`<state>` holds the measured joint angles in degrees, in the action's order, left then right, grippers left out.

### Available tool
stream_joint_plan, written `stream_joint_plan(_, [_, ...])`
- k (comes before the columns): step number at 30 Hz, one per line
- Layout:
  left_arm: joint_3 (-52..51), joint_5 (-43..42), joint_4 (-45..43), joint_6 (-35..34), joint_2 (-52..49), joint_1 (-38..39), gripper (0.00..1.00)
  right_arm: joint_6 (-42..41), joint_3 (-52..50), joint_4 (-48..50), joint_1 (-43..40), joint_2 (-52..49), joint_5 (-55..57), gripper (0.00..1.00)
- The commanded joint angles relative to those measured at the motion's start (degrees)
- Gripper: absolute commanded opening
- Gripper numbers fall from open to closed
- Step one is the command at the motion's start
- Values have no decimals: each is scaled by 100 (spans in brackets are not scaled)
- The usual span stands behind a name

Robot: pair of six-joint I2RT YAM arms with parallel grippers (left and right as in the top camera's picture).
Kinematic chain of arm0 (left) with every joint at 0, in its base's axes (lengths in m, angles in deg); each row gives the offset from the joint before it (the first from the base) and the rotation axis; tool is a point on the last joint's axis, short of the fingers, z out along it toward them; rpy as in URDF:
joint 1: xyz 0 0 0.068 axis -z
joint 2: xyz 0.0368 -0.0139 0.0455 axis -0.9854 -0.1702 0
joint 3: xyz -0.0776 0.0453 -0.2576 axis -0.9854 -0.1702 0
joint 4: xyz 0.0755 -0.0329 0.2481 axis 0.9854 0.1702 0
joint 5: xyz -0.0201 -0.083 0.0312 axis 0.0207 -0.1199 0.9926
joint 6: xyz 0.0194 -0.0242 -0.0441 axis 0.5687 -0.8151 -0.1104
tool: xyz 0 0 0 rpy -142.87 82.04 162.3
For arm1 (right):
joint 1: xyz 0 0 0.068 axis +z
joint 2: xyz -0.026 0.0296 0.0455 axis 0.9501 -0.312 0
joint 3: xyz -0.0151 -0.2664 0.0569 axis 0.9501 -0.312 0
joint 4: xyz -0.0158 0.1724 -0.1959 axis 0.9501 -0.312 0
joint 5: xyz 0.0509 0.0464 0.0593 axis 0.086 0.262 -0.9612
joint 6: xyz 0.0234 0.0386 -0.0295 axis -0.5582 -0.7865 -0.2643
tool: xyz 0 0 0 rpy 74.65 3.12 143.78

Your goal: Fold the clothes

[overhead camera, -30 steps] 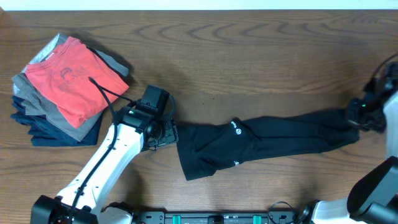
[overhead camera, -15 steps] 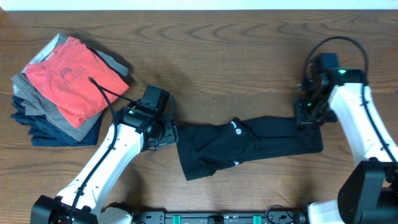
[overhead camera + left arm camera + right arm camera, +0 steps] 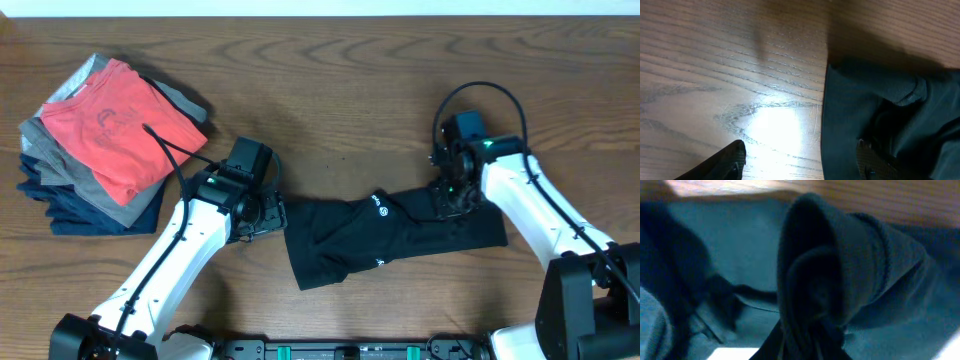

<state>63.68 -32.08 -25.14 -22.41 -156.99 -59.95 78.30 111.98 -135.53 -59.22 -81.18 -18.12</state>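
A black garment [image 3: 400, 238] with small white logos lies along the table's middle. Its right end is folded back over itself toward the left. My right gripper [image 3: 450, 196] is shut on that folded end; the right wrist view shows a bunched black fold [image 3: 830, 275] pinched between the fingers. My left gripper [image 3: 268, 212] hovers at the garment's left edge, open. In the left wrist view one finger hovers over bare wood and the other over the black cloth [image 3: 890, 125], with the gripper [image 3: 802, 155] straddling the cloth edge.
A stack of folded clothes [image 3: 105, 140], coral shirt on top over grey and navy ones, sits at the far left. The wooden table [image 3: 400, 90] extends behind the garment.
My right gripper has carried the garment's right end leftward from the far right edge to near the middle, doubling the cloth over. The left arm has not moved.
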Motion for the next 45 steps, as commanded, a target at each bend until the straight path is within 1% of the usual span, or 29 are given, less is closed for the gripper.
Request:
stream_joint_plan(1, [125,11,22,9,28,-26,72,-151,-170,162,138,-2,-343,15])
stream_joint_plan(5, [125,11,22,9,28,-26,72,-151,-240,210,184,-2,-345,23])
stream_joint_plan(7, [125,11,22,9,28,-26,72,-151,-240,192,199,-2,-389,25])
stream_joint_plan(10, [125,11,22,9,28,-26,72,-125,-240,201,205,-2,-601,35])
stream_joint_plan(12, [125,11,22,9,28,-26,72,181,-240,197,205,-2,-1047,35])
stream_joint_plan(15, [125,11,22,9,28,-26,72,944,-240,131,205,-2,-2000,36])
stream_joint_plan(19, [125,11,24,9,28,-26,73,966,-238,107,203,0,-2057,37])
stream_joint_plan(21, [125,11,24,9,28,-26,73,964,-227,74,203,17,-2031,36])
stream_joint_plan(23, [125,9,24,9,28,-26,78,817,-175,37,195,70,-1823,34])
stream_joint_plan(27, [118,-149,50,9,28,-24,85,205,63,-59,192,354,-925,35])
stream_joint_plan(29, [72,-376,46,9,28,-24,88,-173,227,-81,192,625,-442,35])
stream_joint_plan(31, [-4,-549,39,7,22,-24,88,-516,348,-83,166,898,-35,36])
stream_joint_plan(32, [-46,-584,33,4,20,-24,89,-752,391,-81,133,1064,195,38])
stream_joint_plan(33, [-92,-603,22,4,11,-24,89,-970,404,-59,85,1222,358,43])
stream_joint_plan(34, [-129,-616,20,7,-4,-24,89,-1128,404,-17,26,1357,424,54])
stream_joint_plan(35, [-149,-619,17,4,-24,-24,89,-1161,404,31,-39,1436,415,56])
stream_joint_plan(39, [-162,-660,-7,-9,-195,-24,89,-1156,376,13,-210,1443,358,56])
stream_joint_plan(42, [-162,-662,-101,-13,-337,-24,89,-1027,271,-109,-170,1255,-15,57])
stream_joint_plan(45, [-162,-710,-155,-17,-446,-24,89,-1029,48,-197,-42,1012,-33,58])
